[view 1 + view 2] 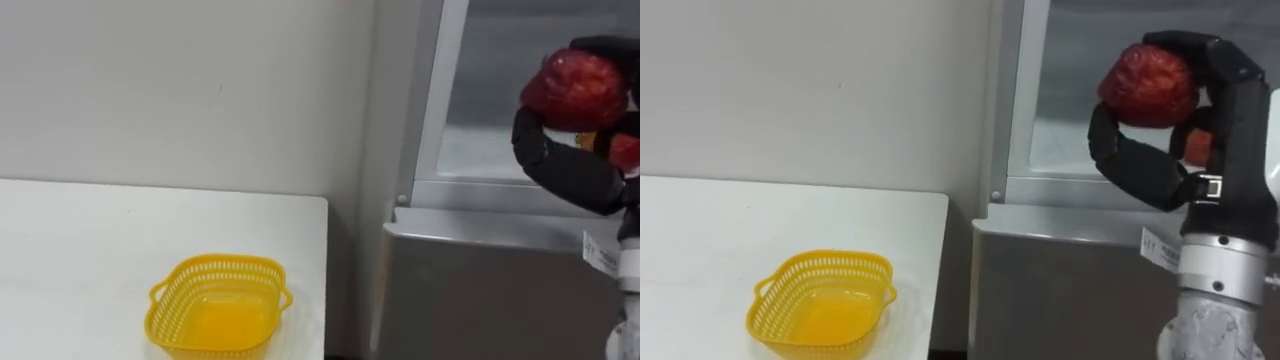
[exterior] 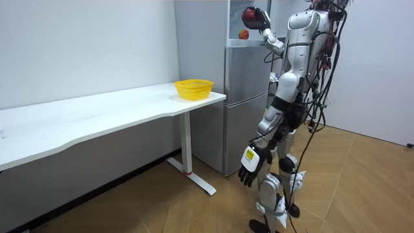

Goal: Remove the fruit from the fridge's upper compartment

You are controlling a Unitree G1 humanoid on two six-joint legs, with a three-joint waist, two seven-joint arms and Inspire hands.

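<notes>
The red fruit (image 1: 1152, 85) sat clamped in the right hand (image 1: 1232, 115), fingers and thumb curled round it, raised before the fridge's (image 1: 1070, 270) open upper compartment. The left hand (image 2: 251, 167) hung relaxed beside the thigh. A yellow basket (image 1: 820, 259) stood on the white table (image 1: 700, 250) beside the fridge

Your right hand (image 1: 1235, 120) grips a red fruit (image 1: 1148, 84) before the fridge's open upper compartment (image 1: 1080, 120); a yellow basket (image 1: 865, 285) sits on the white worktop (image 1: 700, 230).
</notes>
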